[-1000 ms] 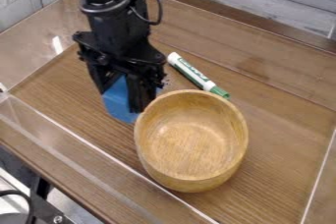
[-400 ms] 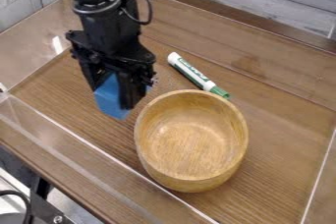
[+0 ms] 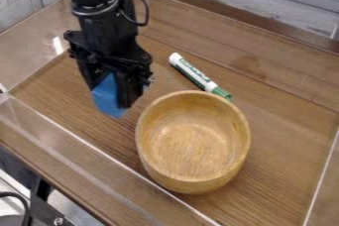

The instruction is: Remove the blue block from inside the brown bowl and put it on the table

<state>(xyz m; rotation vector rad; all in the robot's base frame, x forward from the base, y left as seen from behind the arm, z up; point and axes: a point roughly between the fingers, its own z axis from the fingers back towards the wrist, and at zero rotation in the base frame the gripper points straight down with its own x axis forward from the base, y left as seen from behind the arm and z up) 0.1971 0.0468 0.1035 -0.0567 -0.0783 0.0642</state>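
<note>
The single camera looks down at a steep slant onto the worktop (image 3: 272, 66) from above its near edge, facing toward twelve o'clock, where the far edge runs off the top right. It sits fairly near, close enough for the bowl (image 3: 193, 143) to fill much of the lower middle, between four and six o'clock of centre, and with one view nothing is shared.

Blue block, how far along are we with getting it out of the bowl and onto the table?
Out of the bowl already: the brown wooden bowl shows a bare inside. In hand: the blue block sits between the fingers of the gripper, left of the bowl in view. Left: apparently lowering and releasing it, since the gripper hasn't let go.
</note>
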